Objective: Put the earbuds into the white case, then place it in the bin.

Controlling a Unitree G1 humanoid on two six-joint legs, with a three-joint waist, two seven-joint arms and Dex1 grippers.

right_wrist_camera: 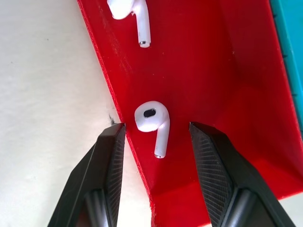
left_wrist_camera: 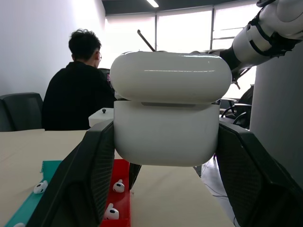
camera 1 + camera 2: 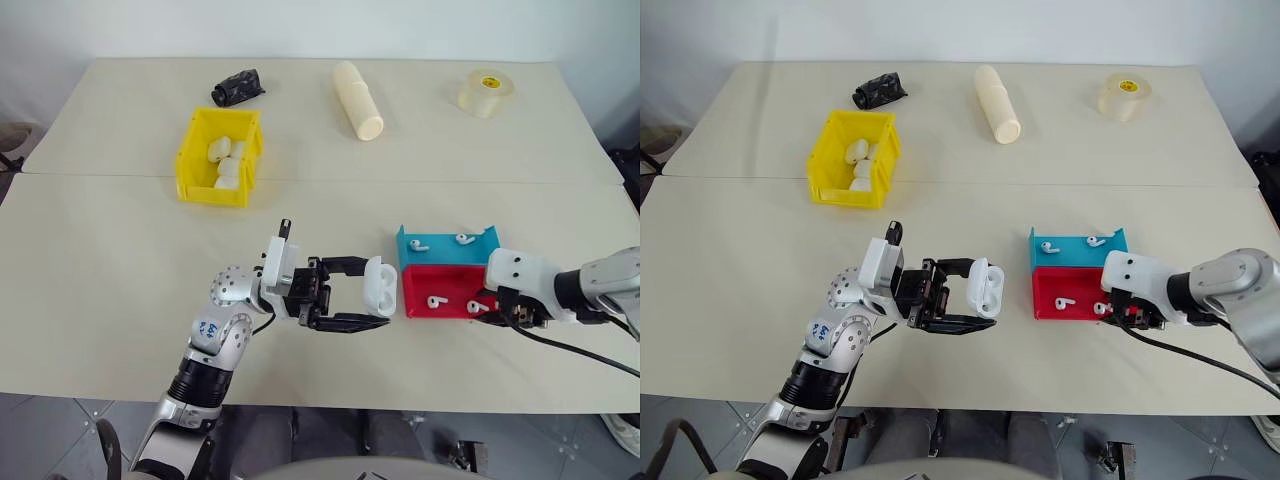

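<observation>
Lying between right tool (image 1: 156,142): earbud (image 1: 152,124)

4 earbuds (image 3: 437,301), 1 held case (image 3: 380,286), 3 trays/bins, maybe 4 cases in yellow bin (image 3: 188,165).

Left gripper (image 3: 975,305) holds the case (image 3: 986,288), lid open, above the table's (image 3: 740,250) near middle. Right gripper (image 3: 1118,310) at the red tray's (image 3: 1080,285) right end, near one earbud (image 3: 1100,308); fingers hidden. Blue tray (image 3: 1077,252) touches behind. Bin (image 3: 852,160) toward far left edge.
</observation>
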